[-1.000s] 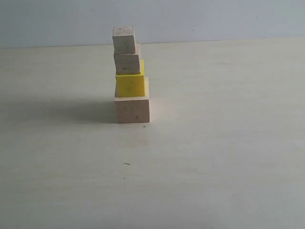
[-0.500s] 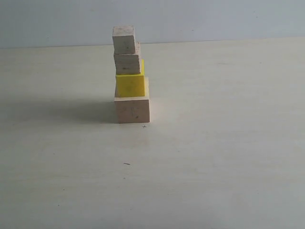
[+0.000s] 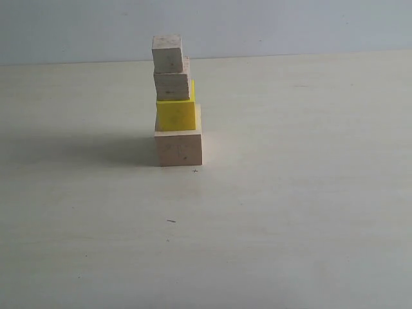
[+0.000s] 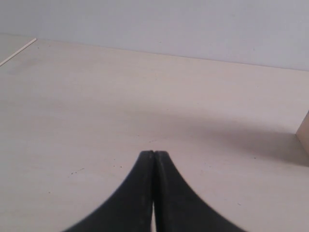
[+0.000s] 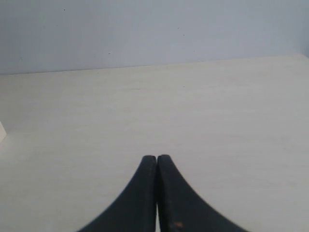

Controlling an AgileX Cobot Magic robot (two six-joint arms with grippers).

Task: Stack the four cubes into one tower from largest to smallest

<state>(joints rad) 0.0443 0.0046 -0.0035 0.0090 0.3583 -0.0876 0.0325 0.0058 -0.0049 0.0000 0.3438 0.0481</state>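
— Pale counter (image 3: 290, 225) is running back to a plain bluish-grey wall (image 3: 290, 26). What is standing on it?

— The tower (image 3: 175, 103) is standing there, all four cubes making one column. The largest cube (image 3: 179, 147), pale wood, is sitting at the bottom, touching the counter.

— And what is sitting above the largest cube?

— The yellow cube (image 3: 176, 114) is resting directly on it. The light-brown cube (image 3: 172, 85) is sitting on the yellow one, and the smallest cube (image 3: 167, 53) is topping the column. Their left faces are lining up nearly flush with the largest cube's left face, leaving a step on its right side.

— Is anything else showing near the largest cube?

— A shadow (image 3: 84, 149) is falling across the counter to its left, and a small dark mark (image 3: 171, 221) is lying in front of it.

— How are the tools doing?

— The left tool (image 4: 153, 153) is pressing its jaws fully together and gripping nothing, hanging over bare counter. The right tool (image 5: 157, 157) is doing the same, jaws touching, holding nothing.
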